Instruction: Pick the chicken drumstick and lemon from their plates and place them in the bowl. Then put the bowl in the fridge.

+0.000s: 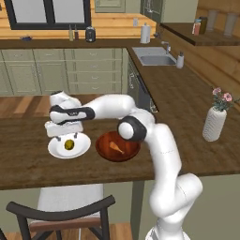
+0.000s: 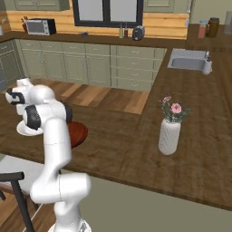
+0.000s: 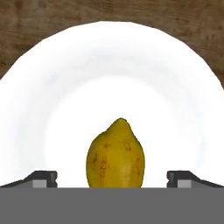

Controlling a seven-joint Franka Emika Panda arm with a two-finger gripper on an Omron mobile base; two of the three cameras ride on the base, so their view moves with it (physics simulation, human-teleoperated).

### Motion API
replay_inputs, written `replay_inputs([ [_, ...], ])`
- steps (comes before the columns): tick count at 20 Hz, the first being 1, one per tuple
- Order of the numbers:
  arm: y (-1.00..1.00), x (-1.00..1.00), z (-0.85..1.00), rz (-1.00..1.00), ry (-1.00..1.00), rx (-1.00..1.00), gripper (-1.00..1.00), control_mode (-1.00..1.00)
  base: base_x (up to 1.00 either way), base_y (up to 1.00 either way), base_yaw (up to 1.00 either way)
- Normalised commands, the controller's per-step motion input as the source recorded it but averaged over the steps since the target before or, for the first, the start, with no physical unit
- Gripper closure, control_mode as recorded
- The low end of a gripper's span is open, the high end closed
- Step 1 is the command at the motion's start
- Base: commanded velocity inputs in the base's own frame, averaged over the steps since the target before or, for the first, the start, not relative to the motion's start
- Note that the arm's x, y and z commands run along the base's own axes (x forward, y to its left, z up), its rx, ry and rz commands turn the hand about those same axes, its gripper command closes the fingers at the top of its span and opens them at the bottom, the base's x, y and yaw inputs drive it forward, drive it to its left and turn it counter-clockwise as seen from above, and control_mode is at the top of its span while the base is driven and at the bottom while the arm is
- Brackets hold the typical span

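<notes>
The jaws stand wide apart just above the lemon (image 3: 115, 155) on its white plate (image 3: 65, 87) (drumstick (image 1: 116, 148) lies in the bowl (image 1: 105, 152)).

yellow lemon (image 3: 115, 155) on white plate (image 1: 56, 149), drumstick (image 1: 115, 148) in reddish-brown bowl (image 1: 104, 151)

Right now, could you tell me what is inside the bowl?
The drumstick lies inside the bowl, near its middle. The arm's elbow covers the bowl's far right rim, so that bit stays unseen. The lemon is on the white plate, under the open gripper.
</notes>
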Motion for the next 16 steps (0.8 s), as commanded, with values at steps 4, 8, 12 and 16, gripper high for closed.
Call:
replay_inputs([
  [4, -0.04, 0.03, -0.42, -0.03, 0.25, -0.09, -1.0, -1.0, 0.0, 0.0, 0.0],
  [8, 0.0, 0.06, -0.41, 0.0, 0.11, -0.07, -1.0, -1.0, 0.0, 0.0, 0.0],
  [12, -0.15, -0.04, -0.32, 0.0, 0.01, 0.0, -1.0, -1.0, 0.0, 0.0, 0.0],
  [16, -0.06, -0.01, -0.13, 0.0, 0.0, 0.0, 1.0, -1.0, 0.0, 0.0, 0.0],
])
